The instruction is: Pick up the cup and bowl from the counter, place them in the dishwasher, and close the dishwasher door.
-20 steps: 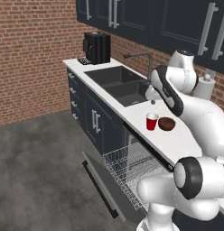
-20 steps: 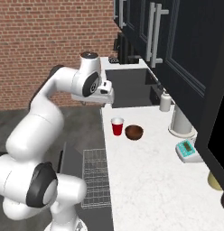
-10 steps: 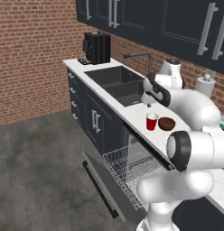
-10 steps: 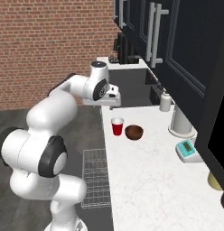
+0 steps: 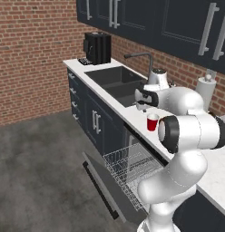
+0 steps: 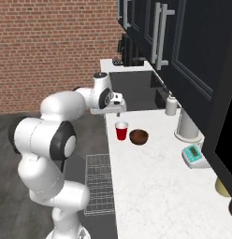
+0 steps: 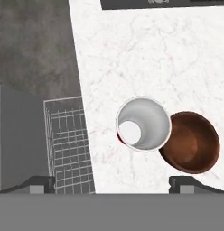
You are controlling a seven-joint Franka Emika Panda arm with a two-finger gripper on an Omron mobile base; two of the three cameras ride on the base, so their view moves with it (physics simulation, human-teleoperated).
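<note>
Hand view is looking straight down on the cup (image 7: 144, 123), which is standing upright on the table (image 7: 132, 54) just beside the bowl (image 7: 191, 142). The gripper (image 7: 114, 182) is hovering above them with its jaws spread wide, holding nothing, while the dishwasher door (image 5: 105, 186) is lying open below the table edge, with the rack (image 5: 128, 165) pulled out.

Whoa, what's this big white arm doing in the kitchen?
The arm holds its open pincer above a red cup and a brown bowl that sit side by side on the white counter. It holds nothing yet. Below the counter, the dishwasher door is folded down and the wire rack is pulled out, ready to take the dishes. It looks set to reach down for the cup first.
</note>
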